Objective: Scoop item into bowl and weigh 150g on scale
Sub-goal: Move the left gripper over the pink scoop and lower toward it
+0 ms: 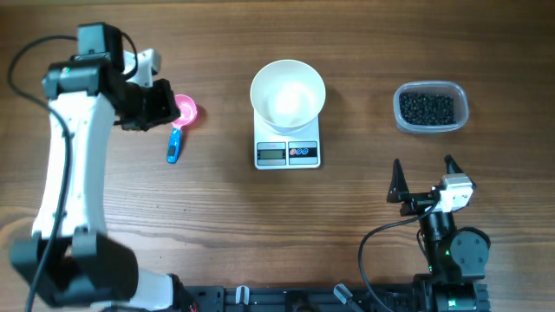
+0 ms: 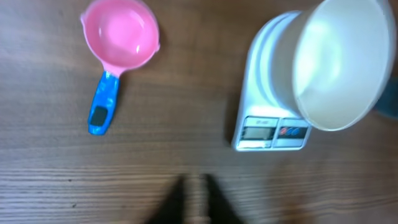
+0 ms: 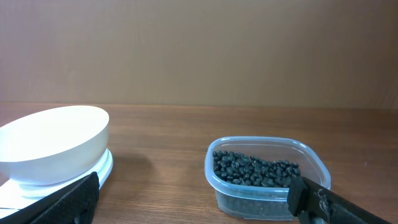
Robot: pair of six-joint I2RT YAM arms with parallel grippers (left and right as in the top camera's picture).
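The white bowl (image 1: 288, 91) stands on the white scale (image 1: 288, 152) at the table's middle. The item, small black pellets (image 1: 427, 107), fills a clear plastic tub (image 1: 459, 98) at the right. A pink scoop with a blue handle (image 1: 184, 113) lies left of the scale. My left gripper (image 1: 165, 106) hovers beside the scoop, touching nothing; in the left wrist view its fingers (image 2: 177, 202) stand together, shut on nothing, with the scoop (image 2: 121, 37), scale (image 2: 268, 130) and bowl (image 2: 339, 62) beyond. My right gripper (image 1: 425, 172) rests open near the front edge, below the tub. Ahead of it are the pellets (image 3: 255, 171) and the bowl (image 3: 53, 143).
Bare wooden table lies between the scoop, the scale and the tub (image 3: 267, 193). The arm bases and cables sit along the front edge (image 1: 381, 260). A brown wall closes off the far side in the right wrist view.
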